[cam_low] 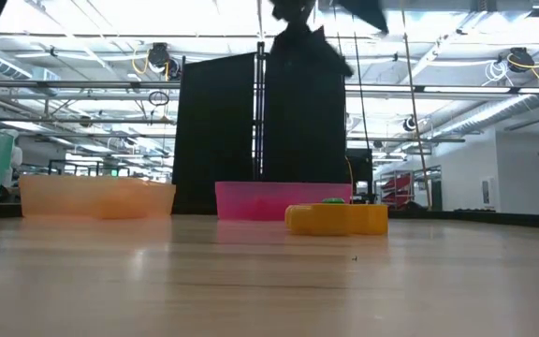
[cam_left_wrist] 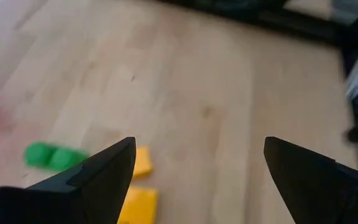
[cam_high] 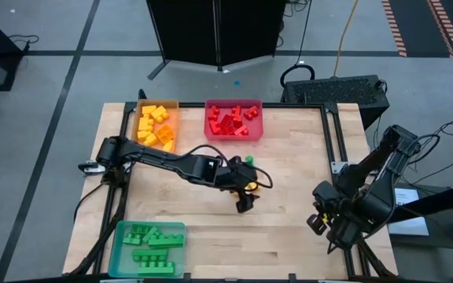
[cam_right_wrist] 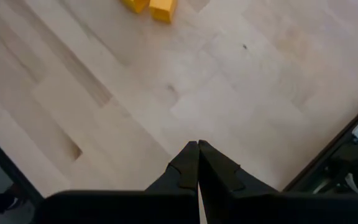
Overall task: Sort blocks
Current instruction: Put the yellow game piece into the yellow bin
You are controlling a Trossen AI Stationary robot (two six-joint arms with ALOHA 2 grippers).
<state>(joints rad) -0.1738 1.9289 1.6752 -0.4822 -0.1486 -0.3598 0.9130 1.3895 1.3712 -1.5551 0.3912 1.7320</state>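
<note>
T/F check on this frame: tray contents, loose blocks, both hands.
1. The left hand is open above the table. True.
2. The right hand holds a yellow block. False: it is shut and empty, near the table's right edge.
3. A yellow block and a green block lie loose mid-table. True.
4. The green tray holds red blocks. False: only green ones.

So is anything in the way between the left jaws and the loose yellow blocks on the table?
Nothing visible is. The left gripper hangs open above bare wood, with the yellow blocks just beside one finger. A small green block lies next to them on the far side, not between them and the jaws.
</note>
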